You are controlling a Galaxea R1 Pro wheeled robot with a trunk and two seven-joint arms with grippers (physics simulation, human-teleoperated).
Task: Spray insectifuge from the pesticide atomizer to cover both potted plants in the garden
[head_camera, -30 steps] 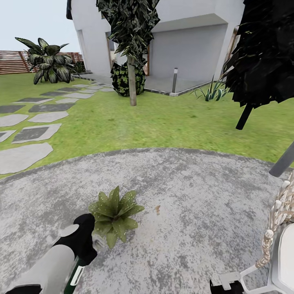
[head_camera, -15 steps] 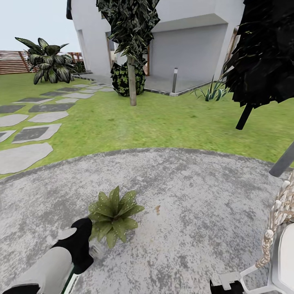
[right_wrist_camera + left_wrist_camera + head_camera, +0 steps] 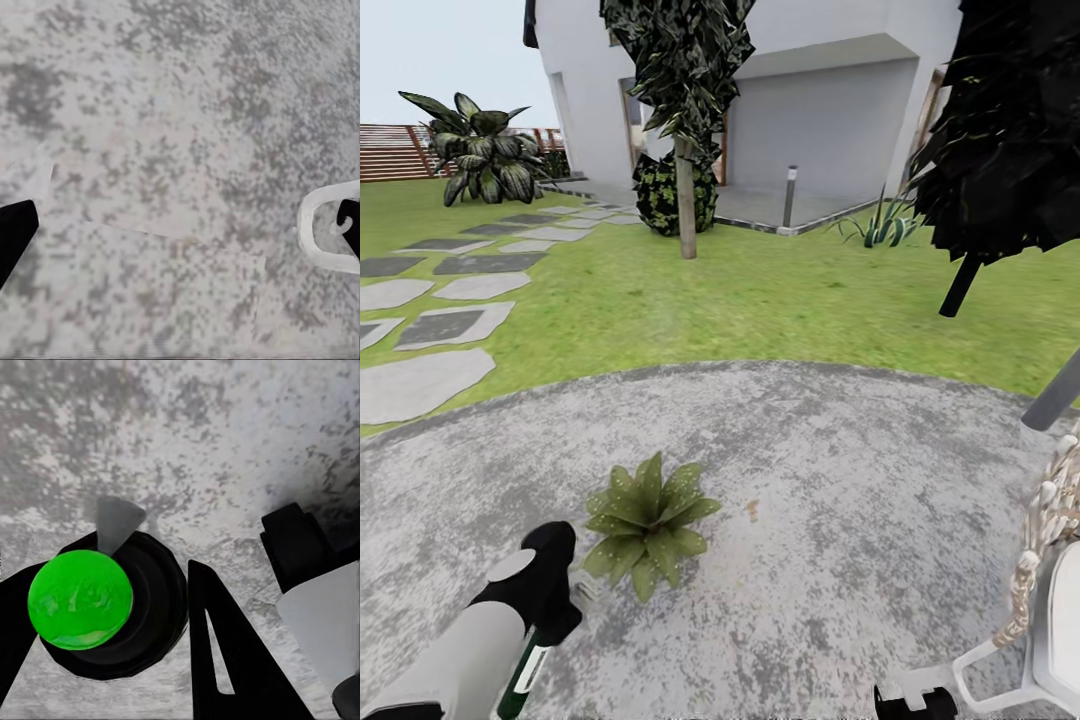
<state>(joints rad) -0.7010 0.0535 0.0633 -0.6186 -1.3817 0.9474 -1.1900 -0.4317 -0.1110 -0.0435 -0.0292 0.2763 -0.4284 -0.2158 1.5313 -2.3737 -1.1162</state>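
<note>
The patio spreads wide and grey, with one potted plant sitting well short of its lawn-side edge. Just beside it, the left end effector is clamped on the spray bottle. Judging by the nozzle, aim across every leaf. Right end effector: fingers spread, empty.

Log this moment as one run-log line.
stage: spraying | left gripper: shut on pesticide atomizer | target: potted plant, pale specks on leaves | right gripper: open, over stone patio
</note>
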